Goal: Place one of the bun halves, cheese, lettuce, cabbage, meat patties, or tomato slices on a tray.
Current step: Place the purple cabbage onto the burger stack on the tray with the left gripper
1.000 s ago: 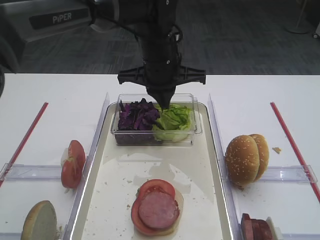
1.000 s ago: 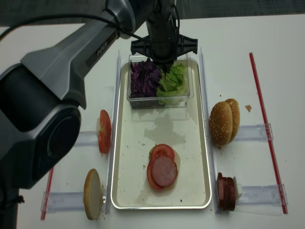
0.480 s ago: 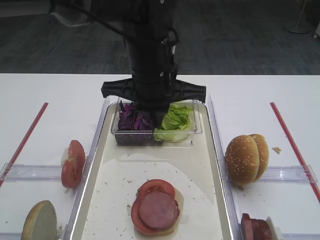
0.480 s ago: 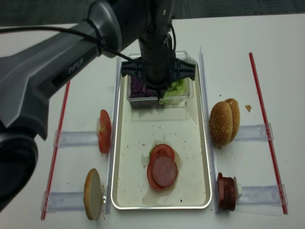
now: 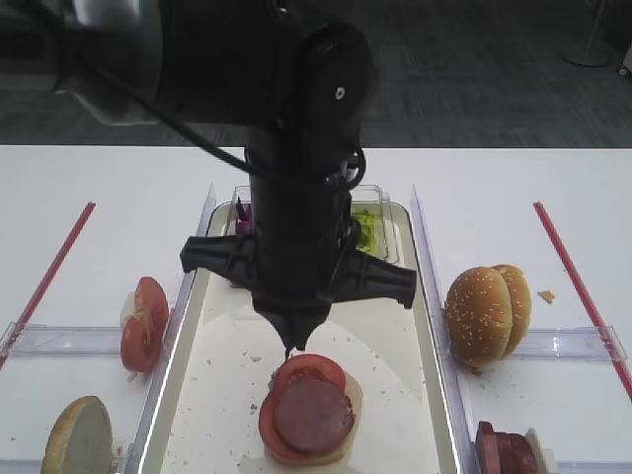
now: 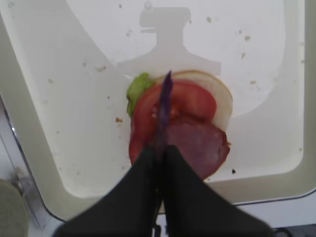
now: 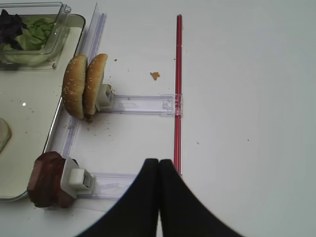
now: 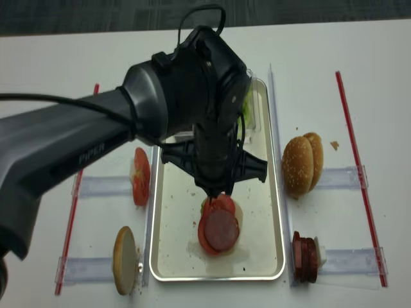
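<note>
Cabbage (image 6: 166,94), one thin purple strip, is pinched between the closed jaws of the left claw (image 5: 289,348), and it pokes out past the tips above the stack on the tray (image 5: 410,395).

Going left to right from that claw: well off to its left stand the spare tomato slices (image 5: 143,322) in their clear holder, with a lone bun half (image 5: 77,436) nearer the camera. Directly below the claw lies the stack, a tomato slice (image 6: 190,101) and a meat patty (image 5: 313,415) on a pale bun base, with a bit of lettuce (image 6: 136,88) peeking out on one side. Behind the claw sits the clear tub (image 7: 47,47) of greens. To its right stand the paired bun halves (image 5: 487,312) and the spare meat patties (image 8: 306,258). The right claw (image 7: 158,197) hangs farthest right, jaws partly open, holding nothing.

Risk, as I judge it: the strip is light and narrow, so it may cling to a finger on release, or fall on the bare tray floor rather than the stack if let go from this height.

Only the left wrist view shows the strip clearly; in both high views the arm hides most of the tub, and the strip can hardly be made out.
</note>
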Available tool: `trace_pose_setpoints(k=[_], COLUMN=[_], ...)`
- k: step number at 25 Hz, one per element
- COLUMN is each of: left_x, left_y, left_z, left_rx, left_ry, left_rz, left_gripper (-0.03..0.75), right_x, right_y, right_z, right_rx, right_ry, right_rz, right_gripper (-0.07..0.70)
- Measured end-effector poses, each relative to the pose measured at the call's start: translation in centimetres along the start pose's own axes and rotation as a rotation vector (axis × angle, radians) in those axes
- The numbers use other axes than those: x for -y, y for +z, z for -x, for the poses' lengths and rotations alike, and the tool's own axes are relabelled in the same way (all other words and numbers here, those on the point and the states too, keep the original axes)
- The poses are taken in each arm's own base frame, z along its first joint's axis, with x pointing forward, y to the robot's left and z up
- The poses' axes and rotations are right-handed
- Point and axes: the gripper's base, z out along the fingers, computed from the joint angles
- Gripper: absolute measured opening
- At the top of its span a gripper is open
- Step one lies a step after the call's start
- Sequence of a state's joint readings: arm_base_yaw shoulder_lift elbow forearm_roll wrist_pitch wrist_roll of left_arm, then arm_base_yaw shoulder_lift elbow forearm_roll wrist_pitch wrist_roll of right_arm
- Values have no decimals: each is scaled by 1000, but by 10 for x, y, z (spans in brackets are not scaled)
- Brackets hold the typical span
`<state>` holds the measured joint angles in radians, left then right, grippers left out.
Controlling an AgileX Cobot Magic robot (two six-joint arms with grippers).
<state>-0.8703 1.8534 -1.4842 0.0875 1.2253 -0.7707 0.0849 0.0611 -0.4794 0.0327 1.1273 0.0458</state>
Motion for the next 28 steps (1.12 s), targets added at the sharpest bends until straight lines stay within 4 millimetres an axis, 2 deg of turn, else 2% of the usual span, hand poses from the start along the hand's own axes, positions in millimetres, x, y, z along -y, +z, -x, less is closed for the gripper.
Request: trace_pose_setpoints(k=[9, 15, 23, 28], left_x=[10, 14, 10, 13], left_y=[5, 10, 31, 32], left_z=[-28, -30, -40, -37], left_rx=[-43, -25, -46, -14], left_ry=[3, -6, -13, -14], left_rz=[-20, -50, -54, -89], left_gripper=[-4, -4, -4, -4], right_x=[0, 0, 0, 0], right_y=[0, 0, 0, 0], right_z=[0, 0, 0, 0], right_rx=[0, 0, 0, 0], right_ry=[0, 0, 2, 2], right_rz=[0, 0, 0, 0], right_gripper=[364, 364, 364, 364])
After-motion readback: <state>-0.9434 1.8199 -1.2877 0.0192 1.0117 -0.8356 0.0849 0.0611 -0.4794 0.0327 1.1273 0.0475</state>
